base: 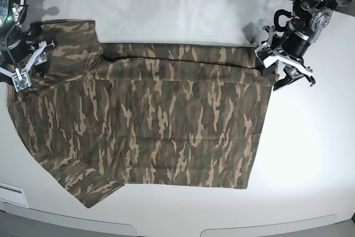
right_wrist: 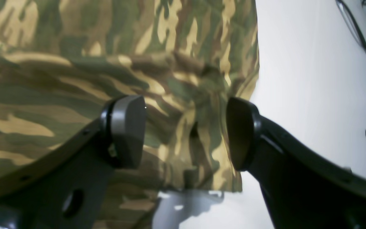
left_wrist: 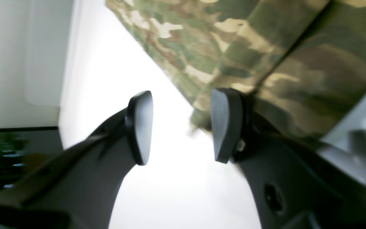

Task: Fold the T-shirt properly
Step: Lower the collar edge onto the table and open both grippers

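T-shirt (base: 150,120) lies flat on the white tabletop (base: 310,154), spread wide, with its far long edge folded over into a band. One sleeve sticks out at the near corner and another lies at the far corner by the right hand.

What could go wrong: the fold along the far edge is only lying there, with nothing holding it. If a hand bumps or drags the cloth as it lifts away, I think the band could flop open or bunch up. The fold also looks a bit uneven near the sleeve, so the next fold may come out crooked.

Left hand (left_wrist: 181,127) is at the shirt's far corner at the other end from that sleeve. Its two fingers are spread apart with nothing between them, only bright tabletop. One pad (left_wrist: 226,124) lines up with the edge of the cloth in the wrist view, and I cannot tell if it touches.

Right hand (right_wrist: 186,133) is over the sleeve end of the shirt. Its fingers are spread wide too, and they pinch nothing. The cloth shows below the gap.
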